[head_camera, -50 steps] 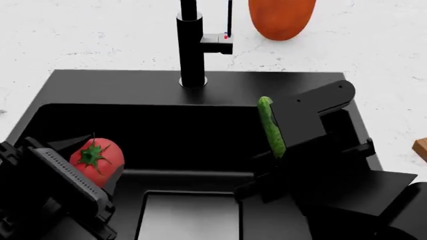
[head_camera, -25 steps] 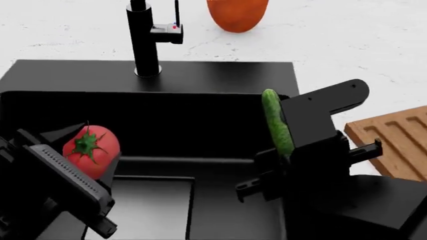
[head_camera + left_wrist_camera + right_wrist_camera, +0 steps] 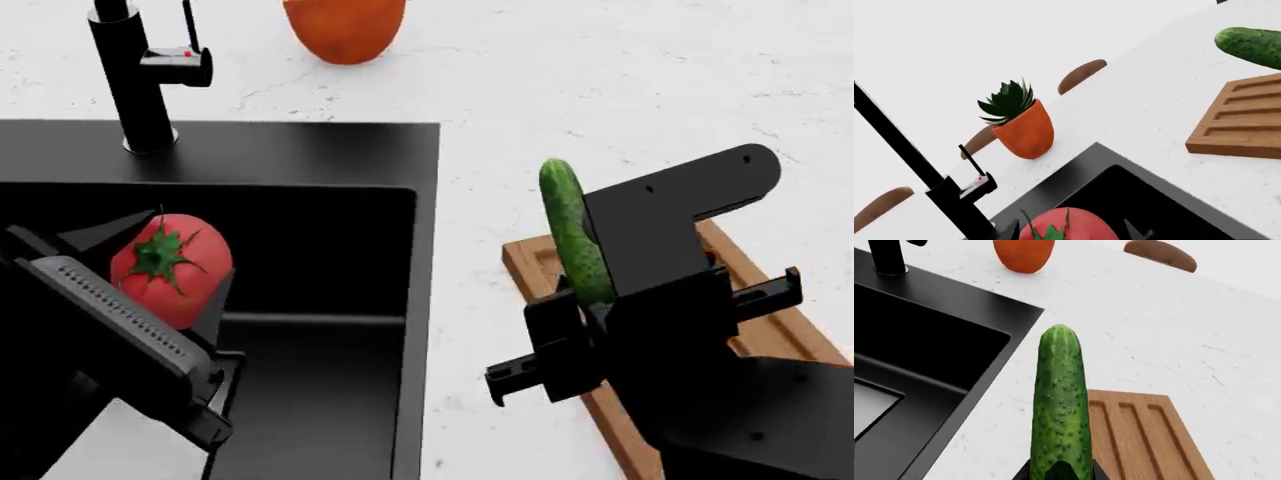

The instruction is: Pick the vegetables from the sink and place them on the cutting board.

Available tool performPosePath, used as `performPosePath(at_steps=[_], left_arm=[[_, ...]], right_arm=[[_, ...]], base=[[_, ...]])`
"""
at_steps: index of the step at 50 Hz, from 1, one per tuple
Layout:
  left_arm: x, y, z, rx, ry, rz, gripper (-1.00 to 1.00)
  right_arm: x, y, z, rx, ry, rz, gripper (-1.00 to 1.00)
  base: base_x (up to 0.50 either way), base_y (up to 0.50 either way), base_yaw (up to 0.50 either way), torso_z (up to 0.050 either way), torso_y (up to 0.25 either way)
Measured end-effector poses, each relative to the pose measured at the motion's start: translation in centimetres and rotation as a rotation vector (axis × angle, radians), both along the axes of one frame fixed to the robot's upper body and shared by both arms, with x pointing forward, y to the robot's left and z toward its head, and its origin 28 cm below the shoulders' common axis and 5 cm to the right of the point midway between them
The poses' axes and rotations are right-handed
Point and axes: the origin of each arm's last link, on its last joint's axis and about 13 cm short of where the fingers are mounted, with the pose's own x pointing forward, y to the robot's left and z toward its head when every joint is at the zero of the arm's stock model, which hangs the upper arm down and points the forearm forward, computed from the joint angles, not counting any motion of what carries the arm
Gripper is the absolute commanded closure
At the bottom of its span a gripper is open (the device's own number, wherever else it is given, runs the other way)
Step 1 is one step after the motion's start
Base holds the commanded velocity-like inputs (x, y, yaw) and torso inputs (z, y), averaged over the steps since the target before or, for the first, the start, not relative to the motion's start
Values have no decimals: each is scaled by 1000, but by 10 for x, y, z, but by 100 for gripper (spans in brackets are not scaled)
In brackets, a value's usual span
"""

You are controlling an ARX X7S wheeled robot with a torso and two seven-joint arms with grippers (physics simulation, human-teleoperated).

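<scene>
White speckled counter (image 3: 641, 90) surrounds the black sink (image 3: 334, 160), with the faucet (image 3: 134, 80) and an orange plant pot (image 3: 1024, 131) behind it. Your left gripper (image 3: 147, 300) is clamped on the tomato (image 3: 170, 268), holding it up over the basin. Your right gripper (image 3: 587, 315) grips the cucumber (image 3: 574, 230) by its lower end, so it stands nearly upright above the far end of the grooved wooden cutting board (image 3: 1141, 440), which lies on the counter just beside the sink.
</scene>
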Motion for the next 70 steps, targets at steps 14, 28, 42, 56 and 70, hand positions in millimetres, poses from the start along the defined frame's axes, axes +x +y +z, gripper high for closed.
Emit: performPosePath(at_steps=[14, 28, 42, 56, 70], left_arm=[[-1, -2, 17, -36, -1, -11, 100], [1, -10, 26, -49, -12, -43, 100], [5, -17, 33, -52, -14, -85, 100], [20, -23, 49, -47, 13, -116, 100], [51, -26, 48, -42, 142, -148, 100]], right_arm=[[-16, -9, 5, 5, -36, -8, 100], [-21, -19, 1, 17, -49, -24, 100], [-16, -18, 0, 32, -62, -22, 100], [-16, -10, 8, 34, -67, -14, 100], [-14, -6, 14, 40, -71, -11, 100]], base=[[36, -500, 0, 0, 0], [43, -500, 0, 0, 1], [41, -283, 0, 0, 0], [0, 0, 0, 0, 1], [0, 0, 0, 0, 1]])
